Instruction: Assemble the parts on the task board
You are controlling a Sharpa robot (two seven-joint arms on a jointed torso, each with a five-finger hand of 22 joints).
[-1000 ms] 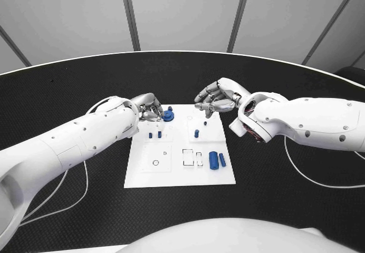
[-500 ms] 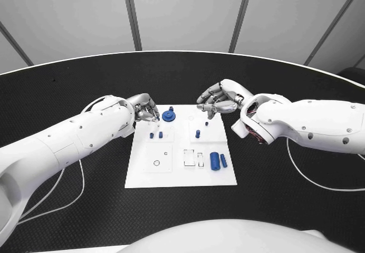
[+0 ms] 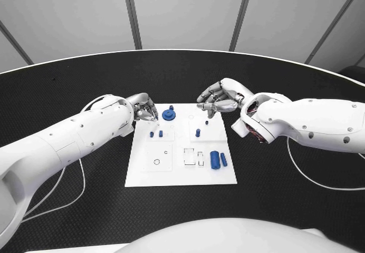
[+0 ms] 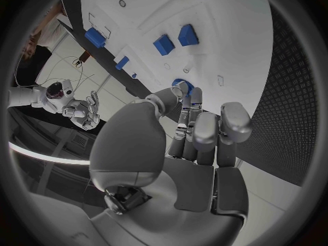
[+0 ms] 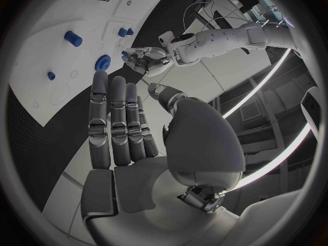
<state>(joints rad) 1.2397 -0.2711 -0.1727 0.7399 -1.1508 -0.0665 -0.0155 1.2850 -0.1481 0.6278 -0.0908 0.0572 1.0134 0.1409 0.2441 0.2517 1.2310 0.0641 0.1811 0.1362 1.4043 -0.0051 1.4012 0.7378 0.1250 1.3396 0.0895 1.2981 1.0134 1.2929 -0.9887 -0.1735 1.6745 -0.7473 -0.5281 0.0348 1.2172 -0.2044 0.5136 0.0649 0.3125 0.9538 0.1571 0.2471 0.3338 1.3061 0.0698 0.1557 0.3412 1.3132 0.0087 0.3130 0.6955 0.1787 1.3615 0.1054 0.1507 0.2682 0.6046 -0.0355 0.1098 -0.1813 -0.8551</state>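
The white task board (image 3: 179, 171) lies in the middle of the table. A round blue part (image 3: 169, 114) stands at its far left corner, also seen as the round blue part (image 4: 179, 85) just past my left fingertips. My left hand (image 3: 144, 110) hovers beside it with fingers loosely bent, holding a small blue part at the fingertips. Two small blue blocks (image 3: 155, 134) sit to the left of a blue peg (image 3: 197, 132). Two blue cylinders (image 3: 218, 159) lie at the board's near right. My right hand (image 3: 219, 100) hangs over the board's far right edge, its fingers (image 5: 112, 115) stretched out and empty.
The black table (image 3: 289, 200) surrounds the board with free room on all sides. White cables (image 3: 72, 190) trail along the table under both arms. Open slots (image 3: 188, 155) and a round hole (image 3: 156, 162) show on the board's near half.
My left hand has drawn back a little to the left, away from the round blue part, which stays standing on the board. The right hand has barely moved.
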